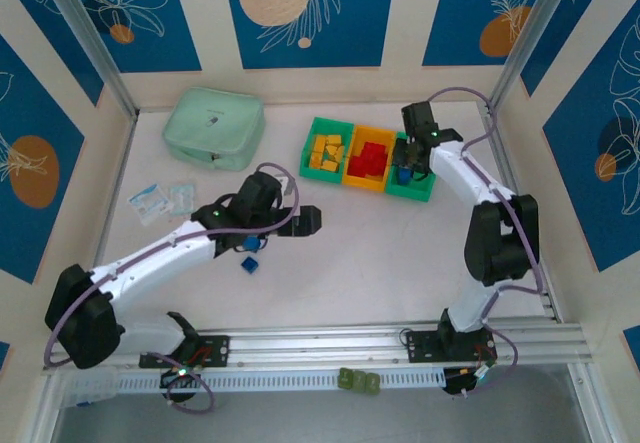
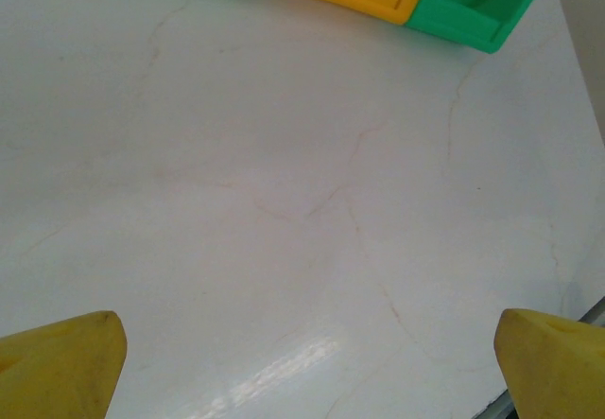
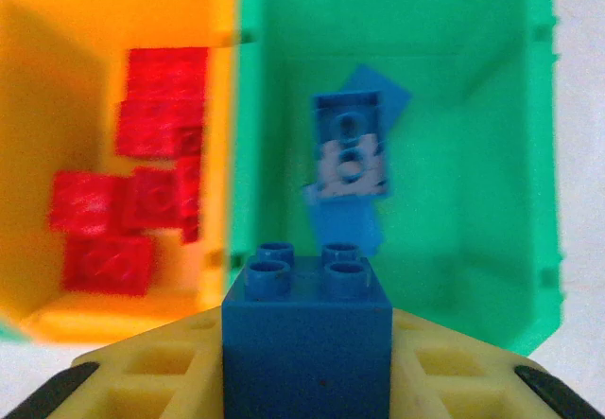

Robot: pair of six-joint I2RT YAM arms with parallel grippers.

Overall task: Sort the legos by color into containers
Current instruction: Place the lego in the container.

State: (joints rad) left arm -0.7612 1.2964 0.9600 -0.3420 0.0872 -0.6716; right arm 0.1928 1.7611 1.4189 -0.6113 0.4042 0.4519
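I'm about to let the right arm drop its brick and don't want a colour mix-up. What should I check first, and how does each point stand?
1. The blue brick is clamped in the right end effector: ok.
2. It hangs over the right green bin, not the orange bin: ok.
3. Colour match: blue bricks lie in that bin, red bricks in the orange one: ok.
4. Bare floor left in that bin: ok.
5. Left end effector open over the table, apart from the bins: ok.
6. All bricks sorted: not ok; a loose blue brick lies beside the left arm.
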